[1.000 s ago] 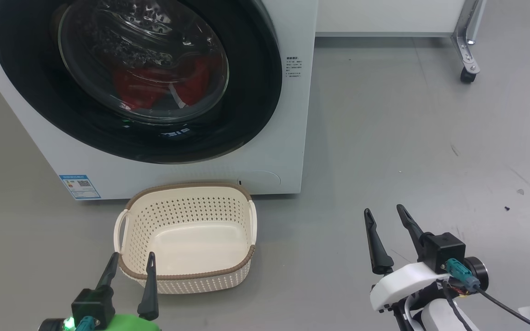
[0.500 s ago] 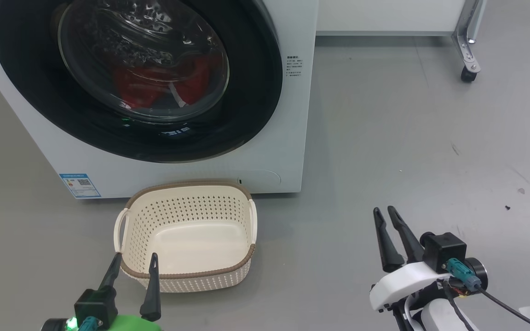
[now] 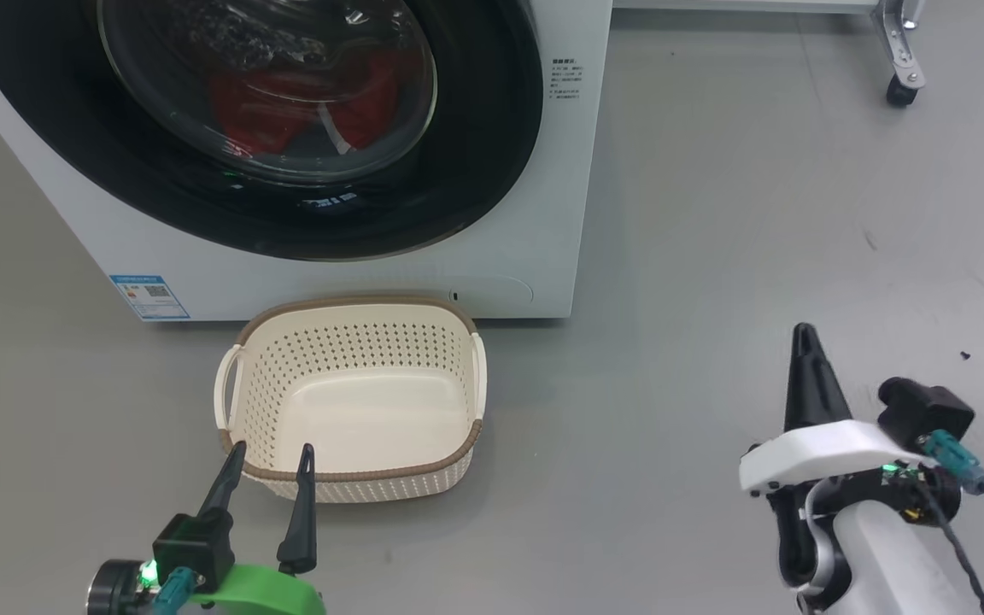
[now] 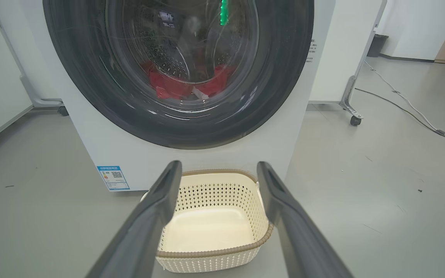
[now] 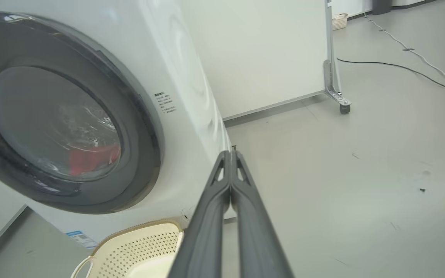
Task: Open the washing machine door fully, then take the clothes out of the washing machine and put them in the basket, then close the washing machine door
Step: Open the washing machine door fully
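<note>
1. Two grippers show along the bottom of the head view: the left gripper [image 3: 272,448] at lower left on a green wrist, and the right gripper [image 3: 805,337] at lower right on a white wrist.
2. Released, the left gripper holds its two dark fingers [image 3: 300,504] spread with nothing between them. Their tips overlap the near rim of the basket [image 3: 355,301] in the head view. In the left wrist view the basket sits between the two fingers.
3. Clenched on nothing, the right gripper has its fingers pressed together along their length. It hangs above bare grey floor [image 3: 714,256], well apart from the basket.
4. Filling the upper left of the head view, the washing machine [image 3: 543,256] stands with the washing machine door [image 3: 475,171] shut flat against its white front.
5. Behind the door's bulging glass bowl [image 3: 202,51], the clothes [image 3: 287,111] lie as a red heap low in the drum, with a white stripe showing.
6. Just in front of the machine and below the door, the basket stands upright on the floor at centre left, its cream bottom bare. Whether it touches the machine cannot be told.
7. Low on the machine's left side sits a small blue label [image 3: 149,296]. A caster wheel [image 3: 898,91] shows at upper right.
</note>
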